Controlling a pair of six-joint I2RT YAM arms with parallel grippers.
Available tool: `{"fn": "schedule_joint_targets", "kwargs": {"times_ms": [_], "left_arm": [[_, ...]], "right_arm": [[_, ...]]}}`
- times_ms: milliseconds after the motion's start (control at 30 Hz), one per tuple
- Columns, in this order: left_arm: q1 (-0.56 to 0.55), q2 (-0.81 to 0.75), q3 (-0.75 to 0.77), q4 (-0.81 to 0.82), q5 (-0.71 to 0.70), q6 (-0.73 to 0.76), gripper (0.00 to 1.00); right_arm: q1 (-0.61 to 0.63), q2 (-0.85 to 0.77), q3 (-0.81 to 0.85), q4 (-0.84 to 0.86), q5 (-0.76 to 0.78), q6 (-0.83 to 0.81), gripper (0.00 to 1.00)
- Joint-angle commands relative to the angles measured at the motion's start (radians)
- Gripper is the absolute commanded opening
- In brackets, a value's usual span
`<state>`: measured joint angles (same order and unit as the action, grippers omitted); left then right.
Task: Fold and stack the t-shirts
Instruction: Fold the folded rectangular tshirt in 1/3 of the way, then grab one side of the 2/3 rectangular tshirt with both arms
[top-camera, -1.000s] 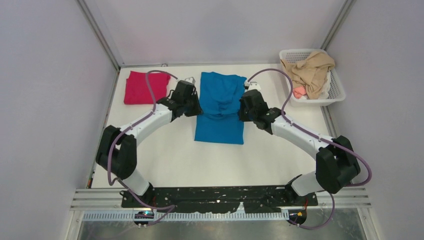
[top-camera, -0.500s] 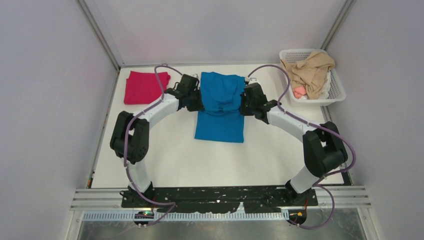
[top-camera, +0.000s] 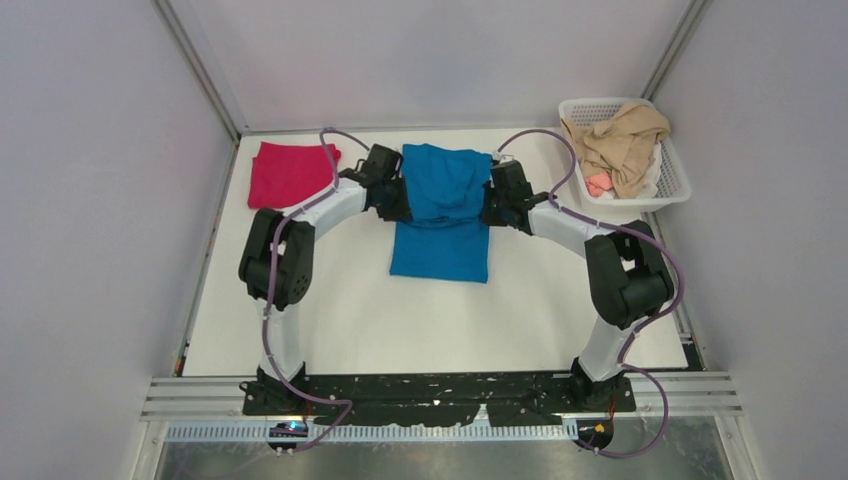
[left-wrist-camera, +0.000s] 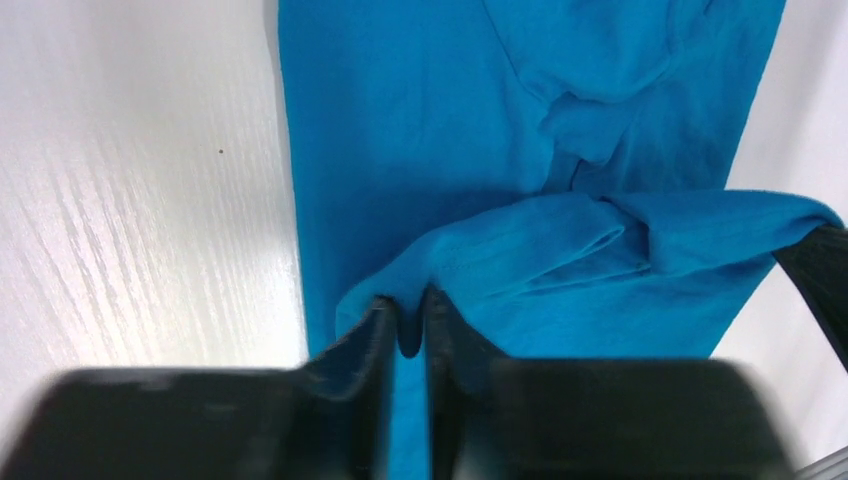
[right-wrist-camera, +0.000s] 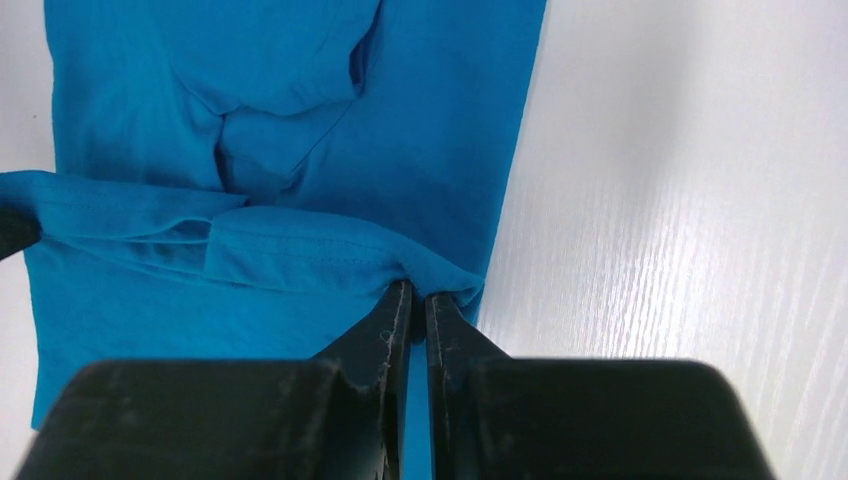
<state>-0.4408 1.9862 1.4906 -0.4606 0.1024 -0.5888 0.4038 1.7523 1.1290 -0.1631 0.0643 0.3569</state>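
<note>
My left gripper (left-wrist-camera: 408, 310) and right gripper (right-wrist-camera: 418, 300) each clamp one side of the blue t-shirt (top-camera: 440, 240) at its folded-over edge, at the far centre of the table (top-camera: 400, 320). Compared with one second ago, both grippers sit farther from my bases. The crimson t-shirt (top-camera: 285, 175) lies folded at far left.

Left arm (top-camera: 325, 208): elbow raised, forearm reaching forward and inward.
Right arm (top-camera: 560, 222): mirrors it.
Left gripper (left-wrist-camera: 408, 312): fingers pinching the blue t-shirt (left-wrist-camera: 420, 120).
Right gripper (right-wrist-camera: 420, 300): likewise.
</note>
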Motion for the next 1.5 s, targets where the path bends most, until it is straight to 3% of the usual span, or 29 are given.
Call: {"fn": "schedule_joint_targets", "kwargs": {"times_ms": [0, 67, 100, 167, 200, 267, 467, 633, 767, 900, 1033, 1167, 1367, 1467], "left_arm": [[0.017, 0.02, 0.061, -0.013, 0.029, 0.01, 0.31], [0.023, 0.017, 0.065, -0.009, 0.036, 0.007, 0.52], [0.026, 0.011, 0.067, -0.01, 0.038, 0.007, 0.61], [0.028, -0.015, 0.062, -0.013, 0.031, 0.007, 0.82], [0.029, -0.041, 0.054, -0.013, 0.022, 0.007, 0.94], [0.029, -0.089, 0.027, -0.007, 0.007, 0.012, 0.99], [0.029, -0.24, -0.143, 0.027, 0.007, 0.004, 1.0], [0.029, -0.333, -0.359, 0.081, 0.051, -0.024, 0.99], [0.028, -0.348, -0.45, 0.132, 0.127, -0.062, 0.95], [0.028, -0.325, -0.494, 0.158, 0.162, -0.085, 0.85], [0.028, -0.303, -0.515, 0.171, 0.182, -0.099, 0.65], [0.028, -0.28, -0.52, 0.174, 0.174, -0.107, 0.53], [0.028, -0.233, -0.513, 0.156, 0.17, -0.108, 0.47], [0.028, -0.226, -0.521, 0.157, 0.177, -0.11, 0.37]], "right_arm": [[-0.022, 0.046, 0.073, 0.063, -0.049, -0.004, 0.16], [-0.027, 0.055, 0.091, 0.047, -0.046, -0.004, 0.33], [-0.029, 0.05, 0.097, 0.04, -0.041, -0.003, 0.51], [-0.029, 0.035, 0.099, 0.024, -0.026, 0.005, 0.72], [-0.029, 0.027, 0.098, 0.019, -0.021, 0.012, 0.78], [-0.029, 0.0, 0.087, 0.0, -0.001, 0.018, 0.95], [-0.029, -0.123, -0.049, 0.017, -0.041, 0.045, 0.95], [-0.027, -0.234, -0.246, 0.066, -0.167, 0.098, 0.95], [-0.027, -0.291, -0.392, 0.14, -0.278, 0.136, 0.95], [-0.027, -0.309, -0.476, 0.198, -0.33, 0.175, 0.95], [-0.026, -0.313, -0.512, 0.218, -0.347, 0.198, 0.95], [-0.026, -0.325, -0.525, 0.211, -0.35, 0.199, 0.97], [-0.026, -0.34, -0.532, 0.194, -0.368, 0.194, 0.99], [-0.026, -0.341, -0.535, 0.192, -0.371, 0.195, 0.99]]}}
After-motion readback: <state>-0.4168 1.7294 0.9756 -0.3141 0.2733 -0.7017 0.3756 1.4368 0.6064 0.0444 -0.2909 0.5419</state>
